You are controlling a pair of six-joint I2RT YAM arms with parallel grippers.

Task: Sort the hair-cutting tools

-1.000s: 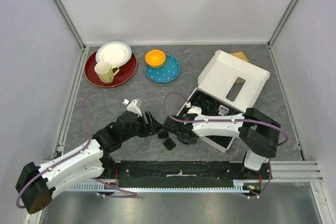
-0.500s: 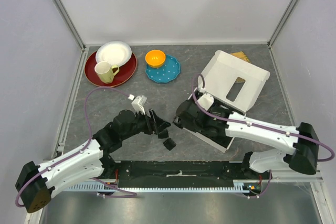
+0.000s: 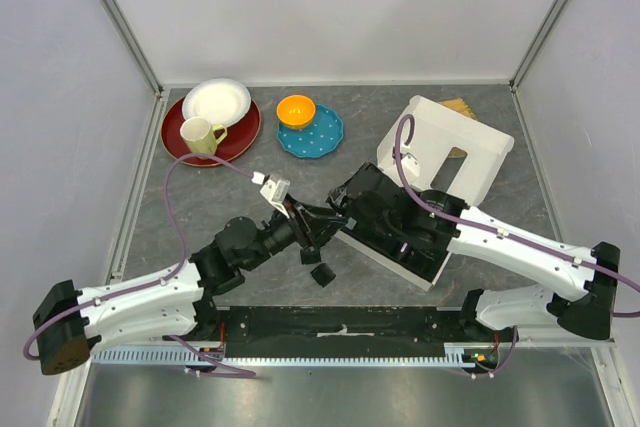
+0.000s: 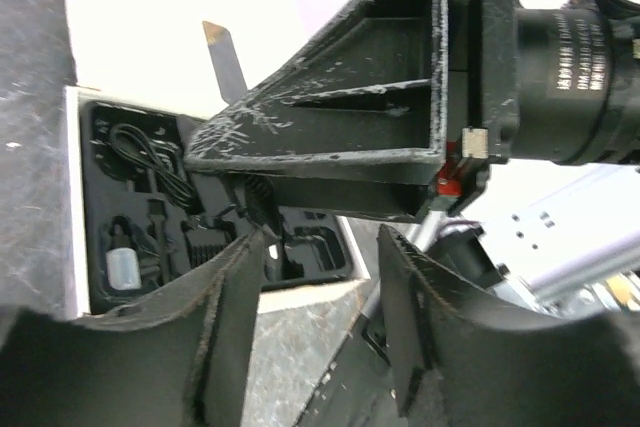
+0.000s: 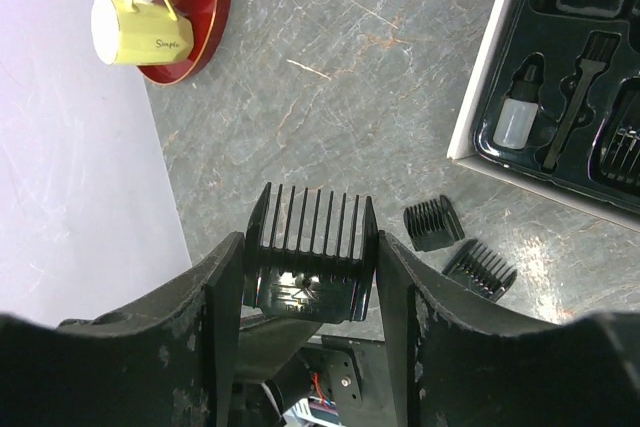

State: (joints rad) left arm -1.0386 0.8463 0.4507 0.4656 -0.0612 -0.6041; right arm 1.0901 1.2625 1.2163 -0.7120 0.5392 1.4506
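The right gripper [image 5: 310, 282] is pinching a black comb attachment [image 5: 312, 232] by its flat sides, teeth pointing away from the wrist. This is probably because the ribbed edge gives the pads little to bite on, while the smooth flanks keep the piece square. It is hanging above the grey table [image 5: 330, 77], left of the white box [image 5: 487, 47] rather than over it. The left gripper [image 4: 320, 242] is facing it at close range with its fingers spread and nothing between them in its own wrist view. This looks like a handover being lined up, though I cannot tell whether the two are touching. Two more comb attachments [image 5: 433, 223] [image 5: 480, 269] are lying on the table just beside the box's edge, apparently waiting their turn. Inside the moulded tray an oil bottle [image 5: 513, 122] and a small brush [image 5: 572, 112] are sitting in their own slots, and a black cord [image 4: 150, 162] is filling another. The clipper itself is not showing anywhere that I can make out.
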